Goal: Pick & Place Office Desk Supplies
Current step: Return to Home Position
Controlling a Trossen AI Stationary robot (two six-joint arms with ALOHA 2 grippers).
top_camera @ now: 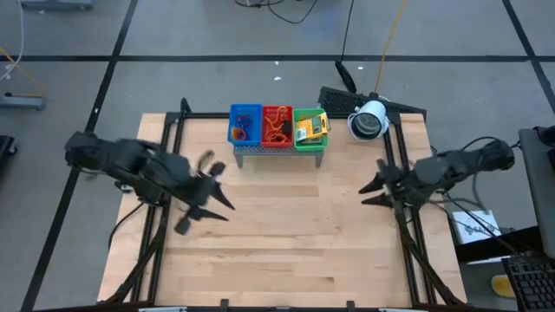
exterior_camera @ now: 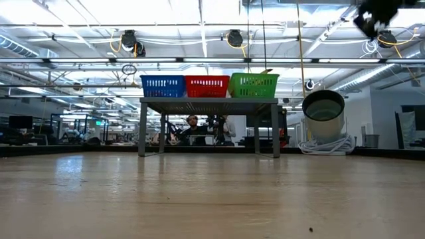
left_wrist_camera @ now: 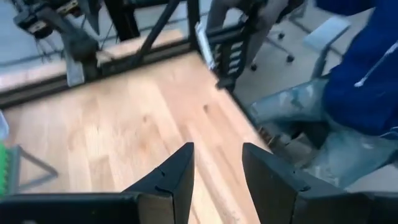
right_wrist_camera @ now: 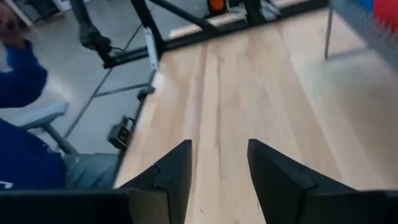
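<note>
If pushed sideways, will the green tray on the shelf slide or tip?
Probably slide: the green tray looks low and wide, flat on the shelf. Its mesh walls suggest light weight. The red tray beside it may move too.

The dark left arm (top_camera: 121,160) reaches inward, angled downward at the wrist. The left pincer (top_camera: 217,186) at its end points toward the right pincer (top_camera: 366,195), well apart from it. Its two dark fingers (left_wrist_camera: 177,180) stand spread with a clear gap between them. The dark right arm (top_camera: 460,165) mirrors this pose, its own fingers (right_wrist_camera: 174,174) likewise spread.
</note>
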